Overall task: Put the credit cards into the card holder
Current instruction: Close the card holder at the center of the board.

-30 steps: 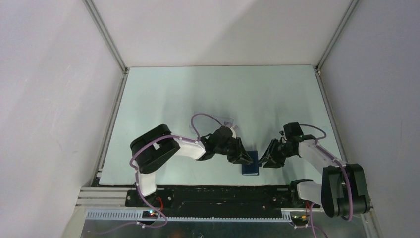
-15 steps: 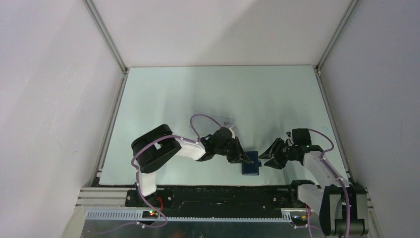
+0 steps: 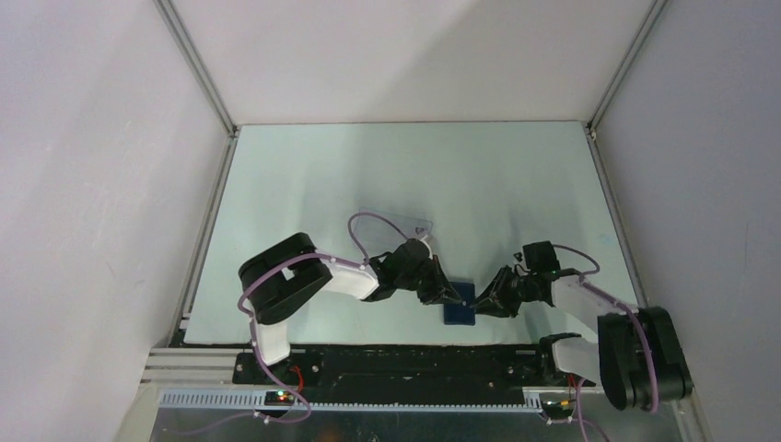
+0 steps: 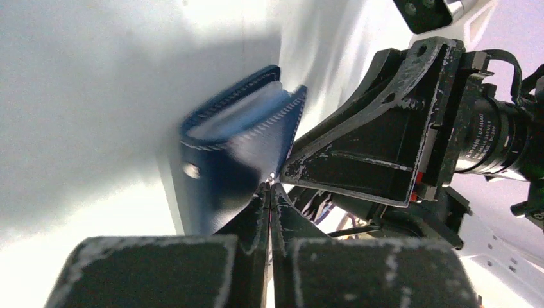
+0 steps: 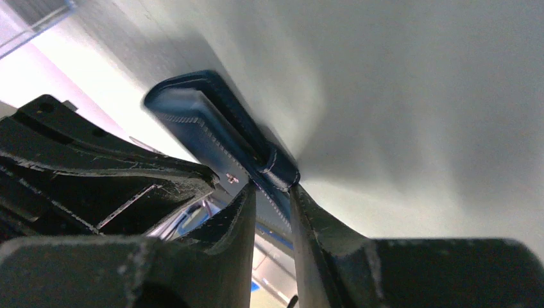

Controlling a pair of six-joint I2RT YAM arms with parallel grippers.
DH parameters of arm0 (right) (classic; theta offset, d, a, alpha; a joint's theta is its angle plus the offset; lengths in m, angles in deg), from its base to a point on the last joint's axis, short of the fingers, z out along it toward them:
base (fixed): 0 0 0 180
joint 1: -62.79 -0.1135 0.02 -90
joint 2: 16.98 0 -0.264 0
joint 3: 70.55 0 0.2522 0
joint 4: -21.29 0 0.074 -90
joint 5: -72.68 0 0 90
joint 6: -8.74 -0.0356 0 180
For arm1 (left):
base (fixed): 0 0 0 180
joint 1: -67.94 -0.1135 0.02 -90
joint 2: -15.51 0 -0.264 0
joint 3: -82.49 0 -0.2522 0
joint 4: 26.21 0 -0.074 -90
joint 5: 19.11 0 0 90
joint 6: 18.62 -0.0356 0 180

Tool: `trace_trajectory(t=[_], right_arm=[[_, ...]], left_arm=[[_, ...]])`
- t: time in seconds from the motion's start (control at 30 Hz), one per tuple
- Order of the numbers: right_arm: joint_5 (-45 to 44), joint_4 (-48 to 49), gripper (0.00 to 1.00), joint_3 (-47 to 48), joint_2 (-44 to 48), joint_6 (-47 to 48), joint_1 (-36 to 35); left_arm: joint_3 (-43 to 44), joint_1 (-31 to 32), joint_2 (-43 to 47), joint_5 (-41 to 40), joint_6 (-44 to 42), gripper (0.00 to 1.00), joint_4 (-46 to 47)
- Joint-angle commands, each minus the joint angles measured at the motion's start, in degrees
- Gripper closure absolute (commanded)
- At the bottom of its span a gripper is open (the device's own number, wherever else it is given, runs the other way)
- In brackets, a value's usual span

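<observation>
Near the front of the table (image 3: 368, 166), wallet (image 3: 458, 313), nudged slightly left since a second ago: left gripper (image 3: 453, 296) now clenched shut, tips touching it; right gripper (image 3: 481, 302) back in, grasping its edge.

1. Counter (image 3: 387, 175): a pale mint-green, matte surface fills the middle of the overhead view. Soft grey shadows lie across its near half.
2. Back wall (image 3: 405, 55): a plain white panel, brighter toward the upper right, with a diagonal edge of shade crossing it.
3. Left wall (image 3: 92, 203) and right wall (image 3: 709, 184): plain pale grey-lilac panels.
4. Frame: aluminium posts rise from the rear corners, left post (image 3: 195, 64) and right post (image 3: 628, 64). Matching profiles run down both side edges of the counter.
5. Near edge: a black base plate (image 3: 414, 364), with a slotted grey cable duct (image 3: 387, 401) in front of it.
6. Light: diffuse, falling from above.
</observation>
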Motion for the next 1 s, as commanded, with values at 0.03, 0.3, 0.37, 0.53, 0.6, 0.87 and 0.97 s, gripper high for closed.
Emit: trace_trajectory(t=[0.03,0.3,0.37,0.53,0.6,0.87,0.97], right_arm=[[-2.4,4.9,0.73,4.6,-9.2,0.7,-5.6],[-4.6,5.5,0.71,9.4,-11.6,0.8,-10.2],[-5.0,7.4,0.70,8.5,-9.9,-0.8,-10.3],[-2.8,15.6,0.69,5.1,-10.4,-5.5,-10.5],[-1.5,18.8,0.69,4.4,-11.4,-6.9,-10.7],[-1.1,27.9,0.69,2.8,-13.2,-11.1,-10.8],[0.6,32.5,0.69,2.5,-15.3,-13.1,-11.0]], left_arm=[[-2.1,0.1,4.6,-3.3,0.0,0.98,-6.8],[-4.3,0.0,8.4,-7.8,-1.1,0.99,-14.1],[-4.8,-0.1,8.4,-8.1,-1.0,0.99,-14.8],[-4.7,-0.1,8.0,-7.6,-1.2,0.99,-14.9],[-4.7,-0.3,8.6,-7.7,-1.9,0.98,-15.0],[-4.6,-1.5,9.2,-8.0,-4.2,0.99,-20.8],[-4.3,-1.5,7.6,-7.2,-4.3,1.00,-21.3]])
